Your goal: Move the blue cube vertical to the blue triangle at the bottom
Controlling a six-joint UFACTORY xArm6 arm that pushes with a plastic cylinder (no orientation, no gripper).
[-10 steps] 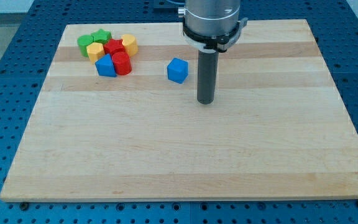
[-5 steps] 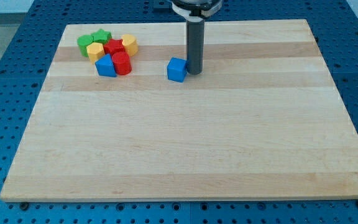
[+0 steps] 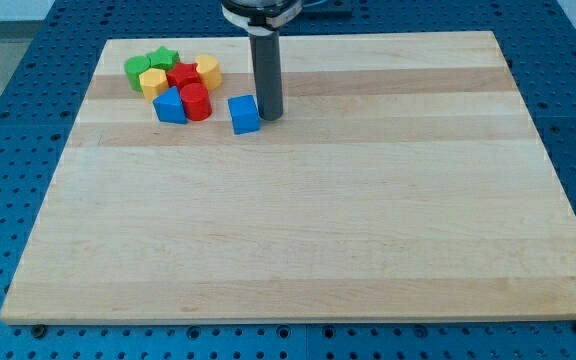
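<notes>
While pressed against blue cube (image 3: 244, 114) right side, my tip (image 3: 269, 118) grasps nothing; no jaws.

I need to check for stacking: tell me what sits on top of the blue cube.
Nothing sits on the blue cube; its top face is bare. My tip stands against its right side on the wooden board. Its underside and far face are hidden.

The robot shows only its lower part: a straight, round rod of dark grey colour, smooth and without markings. Above the rod sits a wider black ring with a pale metal edge. My tip (image 3: 269, 119) is flat and dark.
</notes>
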